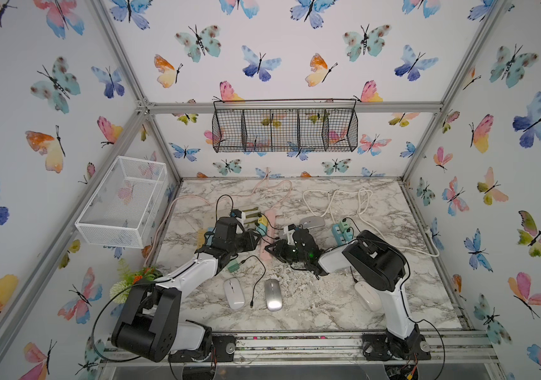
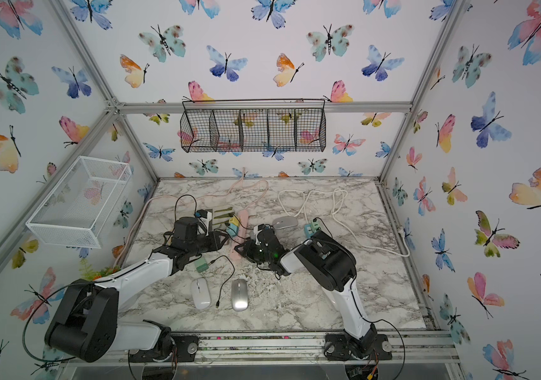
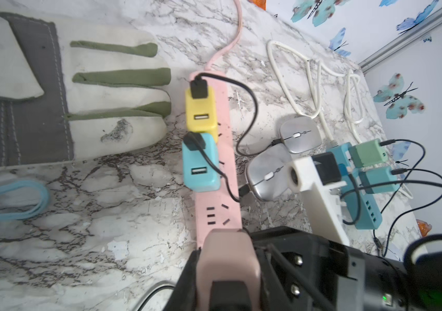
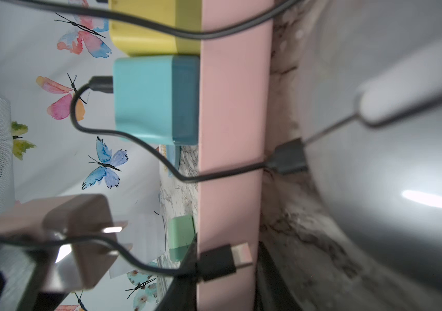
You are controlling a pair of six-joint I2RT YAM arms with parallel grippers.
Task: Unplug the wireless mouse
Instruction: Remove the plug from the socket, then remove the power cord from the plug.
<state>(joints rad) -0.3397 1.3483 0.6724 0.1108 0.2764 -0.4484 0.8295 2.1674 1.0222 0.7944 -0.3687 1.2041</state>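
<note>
silver shell, so the wireless mouse (image 3: 265, 172), just beside the pink power strip (image 3: 214, 172), is probably light and slippery; take the stiff black plug (image 3: 244, 189) at its nose. right gripper (image 3: 312, 169) is at a loose black plug, grip i cannot tell; left gripper (image 3: 227, 280) pinches a pink charger (image 3: 227, 247).

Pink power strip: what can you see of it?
The pink power strip lies flat on the marble table: a long plastic bar, pink cord leading toward the back wall. A yellow adapter and a blue adapter sit plugged in side by side; a nearer socket is empty. A black cable crosses it.
</note>
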